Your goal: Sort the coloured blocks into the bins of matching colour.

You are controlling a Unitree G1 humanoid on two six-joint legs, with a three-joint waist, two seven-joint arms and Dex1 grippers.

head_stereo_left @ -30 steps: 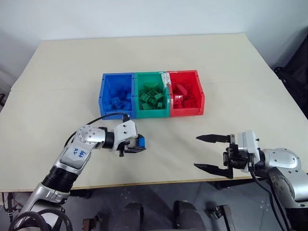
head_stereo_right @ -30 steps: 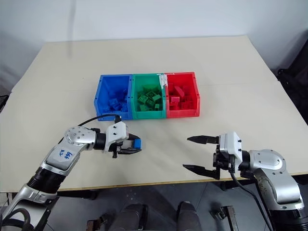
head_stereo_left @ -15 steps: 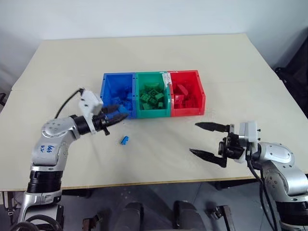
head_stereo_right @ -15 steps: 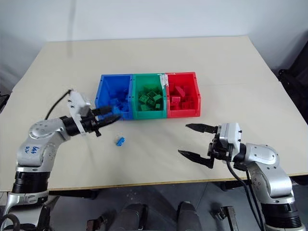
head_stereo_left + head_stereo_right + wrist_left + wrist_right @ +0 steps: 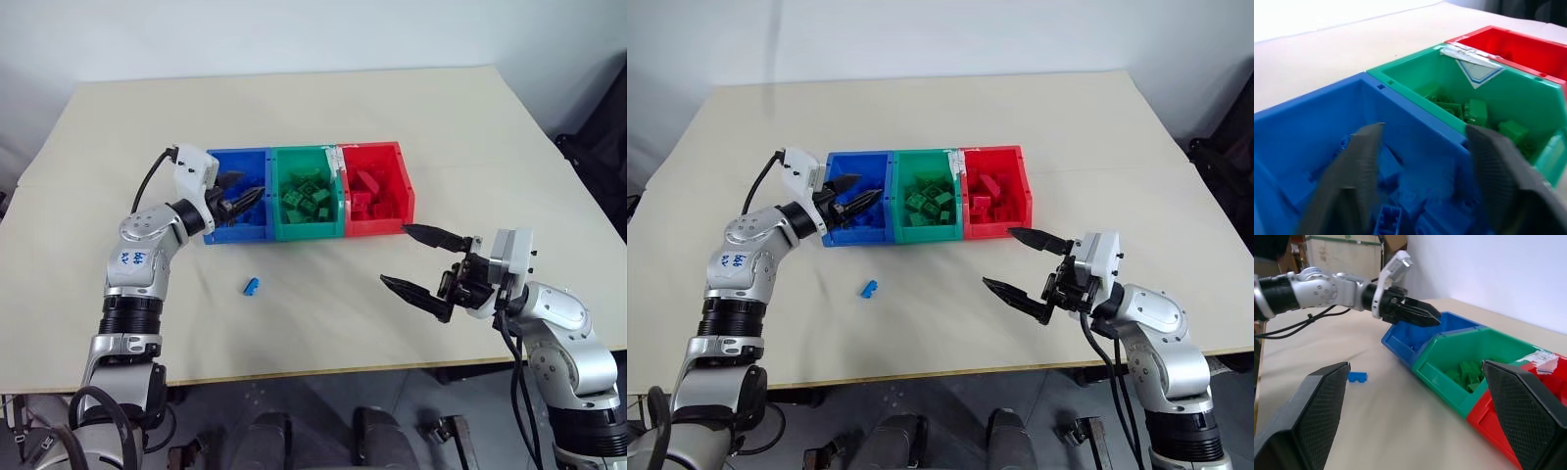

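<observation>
One blue brick [image 5: 252,286] lies unsorted on the table [image 5: 323,323]; bins [image 5: 308,192] hold the rest; left gripper [image 5: 245,200] over the blue bin and right gripper [image 5: 419,262] both gape, empty.

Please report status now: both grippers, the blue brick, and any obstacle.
Left gripper open, empty, over the blue plastic bin. Right gripper open, empty, above the beige table. Small blue studded toy brick lies loose on the table before the bins. Nothing blocking it.

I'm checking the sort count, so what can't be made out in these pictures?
- Blue bin: its bricks blend together in the eye views, uncountable; the left tool covers part.
- Left wrist view: fingers blur the bin's floor.
- Loose blue brick: studs too small to see.
</observation>
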